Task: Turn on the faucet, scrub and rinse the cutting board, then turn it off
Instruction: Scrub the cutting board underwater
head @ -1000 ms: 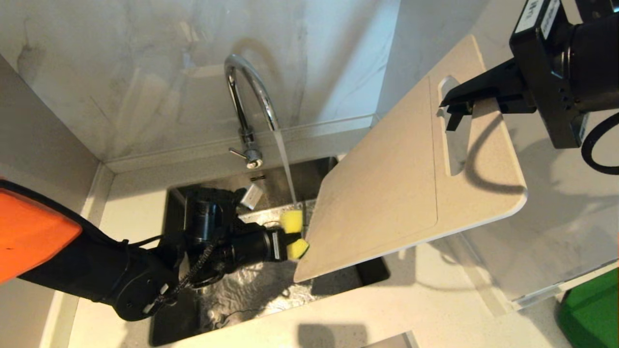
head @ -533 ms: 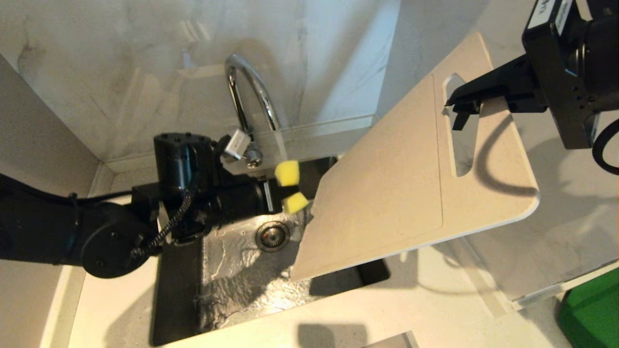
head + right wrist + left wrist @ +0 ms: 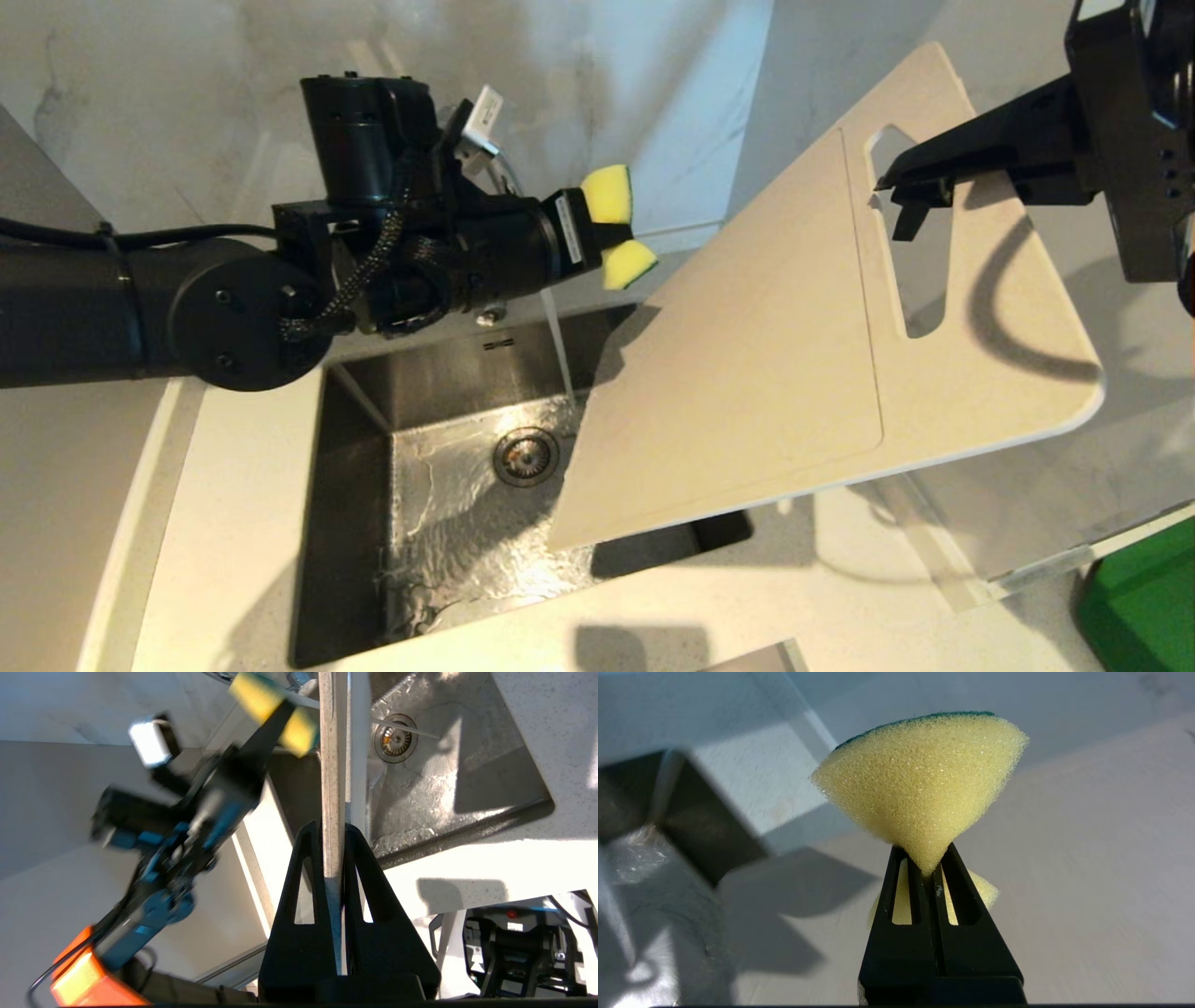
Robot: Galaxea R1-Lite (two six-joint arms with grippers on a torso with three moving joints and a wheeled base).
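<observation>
We hold the cutting board [image 3: 747,373] tilted over the sink [image 3: 448,523], right gripper [image 3: 910,191] clamped at its slot end. Left gripper [image 3: 611,229] pinches the sponge [image 3: 616,224] beside the board's upper edge. Behind it, water runs from the mostly hidden faucet [image 3: 509,173].

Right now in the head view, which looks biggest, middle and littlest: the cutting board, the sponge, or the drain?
1. The cutting board looks by far the biggest.
2. The sponge, raised nearer the camera, looks middle.
3. The drain looks littlest.
</observation>
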